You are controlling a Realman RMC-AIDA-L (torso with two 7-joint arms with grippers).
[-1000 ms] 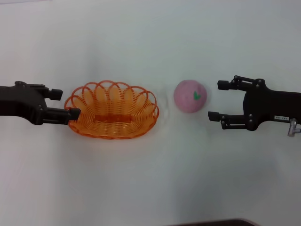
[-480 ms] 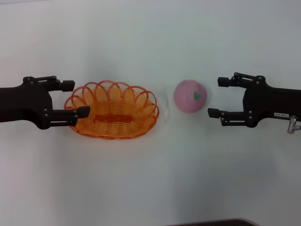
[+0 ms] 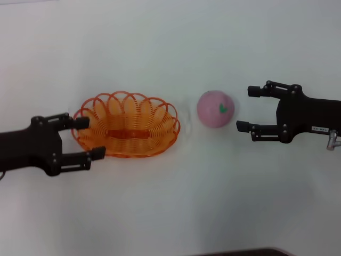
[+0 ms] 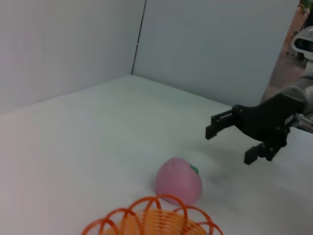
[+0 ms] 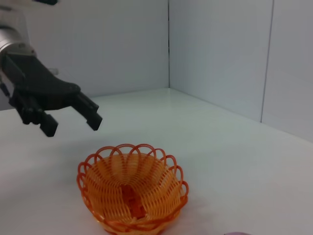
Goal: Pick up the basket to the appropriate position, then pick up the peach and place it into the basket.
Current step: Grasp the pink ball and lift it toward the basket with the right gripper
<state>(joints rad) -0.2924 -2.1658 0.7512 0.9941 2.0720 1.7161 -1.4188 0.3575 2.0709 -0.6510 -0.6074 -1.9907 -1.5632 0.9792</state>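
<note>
Basket (image 3: 126,125) beside spread left claw (image 3: 89,138); peach (image 3: 215,109) near spread right claw (image 3: 248,109)

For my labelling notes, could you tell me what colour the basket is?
The basket is orange, open-weave; the right wrist view shows it best.

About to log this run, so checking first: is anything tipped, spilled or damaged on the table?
Nothing stands out. The basket sits upright and whole, the peach rests beside it, apart. The left claw and right claw are open and hold nothing.
</note>
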